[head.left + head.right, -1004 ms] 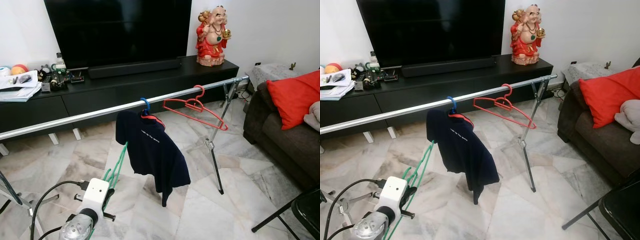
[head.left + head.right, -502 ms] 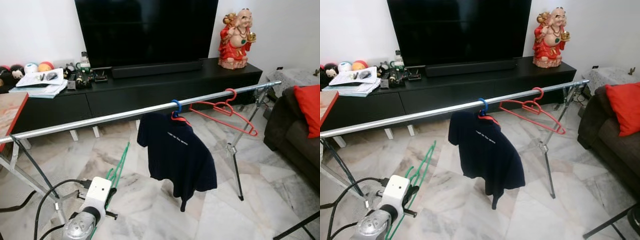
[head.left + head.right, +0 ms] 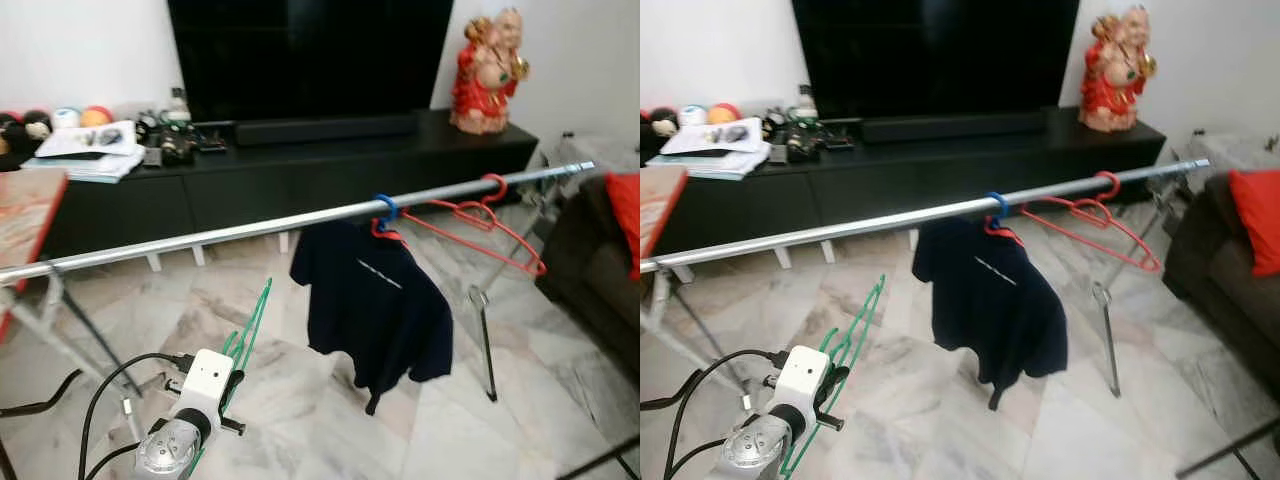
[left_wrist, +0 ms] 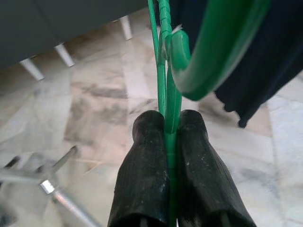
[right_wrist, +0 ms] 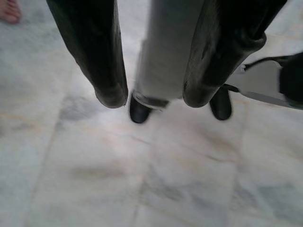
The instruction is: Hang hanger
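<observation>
Gripping the green hanger (image 4: 166, 90) tight as before, the left gripper (image 4: 169, 142) sits low, the rail (image 3: 250, 226) now nearer; the right gripper (image 5: 154, 97) hangs spread, empty.

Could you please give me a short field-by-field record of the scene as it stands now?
setting: living room with marble floor, TV on a black cabinet
rail: silver clothes rail crossing the view
on rail: dark shirt on a blue-hooked hanger; empty red hanger nearer the rail's right end
left hand: shut on green hanger, held low, below the rail
right hand: open, pointing down at the floor
task state: green hanger not yet on the rail
</observation>
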Controlling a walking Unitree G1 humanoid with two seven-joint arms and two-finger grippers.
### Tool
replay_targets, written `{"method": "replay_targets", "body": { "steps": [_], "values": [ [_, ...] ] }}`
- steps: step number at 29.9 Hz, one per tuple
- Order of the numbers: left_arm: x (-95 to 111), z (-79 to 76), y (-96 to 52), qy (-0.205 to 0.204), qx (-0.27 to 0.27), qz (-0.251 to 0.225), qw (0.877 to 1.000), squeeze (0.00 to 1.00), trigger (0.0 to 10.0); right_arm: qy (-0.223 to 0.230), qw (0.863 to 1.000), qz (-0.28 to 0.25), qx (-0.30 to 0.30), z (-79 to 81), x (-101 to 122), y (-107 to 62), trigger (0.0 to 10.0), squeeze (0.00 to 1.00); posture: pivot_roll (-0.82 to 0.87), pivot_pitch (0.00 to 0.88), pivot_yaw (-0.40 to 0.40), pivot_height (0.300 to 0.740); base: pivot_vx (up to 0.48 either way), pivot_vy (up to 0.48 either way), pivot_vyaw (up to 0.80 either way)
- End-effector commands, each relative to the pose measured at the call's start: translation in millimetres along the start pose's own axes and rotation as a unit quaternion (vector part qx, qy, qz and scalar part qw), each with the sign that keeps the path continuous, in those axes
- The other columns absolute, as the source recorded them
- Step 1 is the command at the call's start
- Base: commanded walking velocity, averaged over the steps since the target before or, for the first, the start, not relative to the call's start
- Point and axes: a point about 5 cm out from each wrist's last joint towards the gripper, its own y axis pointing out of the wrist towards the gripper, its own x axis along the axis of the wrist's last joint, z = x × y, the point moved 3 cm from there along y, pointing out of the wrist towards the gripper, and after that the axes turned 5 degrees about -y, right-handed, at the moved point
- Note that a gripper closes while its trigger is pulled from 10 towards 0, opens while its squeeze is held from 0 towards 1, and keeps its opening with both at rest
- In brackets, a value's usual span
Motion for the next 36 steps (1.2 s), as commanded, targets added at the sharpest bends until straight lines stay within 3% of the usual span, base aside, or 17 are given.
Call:
{"method": "replay_targets", "body": {
  "steps": [1, 13, 23, 36],
  "values": [
    [1, -0.6, 0.9, 0.004, -0.003, -0.001, 1.0, 0.0, 10.0, -0.001, 1.0, 0.0, 0.002, 0.5, 0, 0.0, 10.0, 0.0, 0.17, 0.0, 0.002, 0.74, 0.0, 0.307, 0.0],
    [6, -14.9, -0.2, 0.012, -0.043, -0.016, 0.999, 0.0, 10.0, -0.004, 1.0, 0.001, 0.002, 0.6, -1, 0.0, 10.0, 0.0, 0.17, 0.0, 0.003, 0.74, 0.0, 0.0, 0.0],
    [11, -12.7, 1.3, 0.01, -0.042, -0.023, 0.999, 0.0, 10.0, -0.004, 1.0, 0.0, 0.002, 1.2, 0, 0.1, 10.0, 0.0, 0.17, 0.0, 0.006, 0.74, 0.084, 0.0, 0.0],
    [12, -12.4, 1.9, 0.009, -0.043, -0.024, 0.999, 0.0, 10.0, -0.005, 1.0, -0.001, -0.001, 0.7, 1, 0.2, 10.0, 0.0, 0.17, 0.0, 0.004, 0.74, 0.294, 0.0, 0.0]
  ]
}}
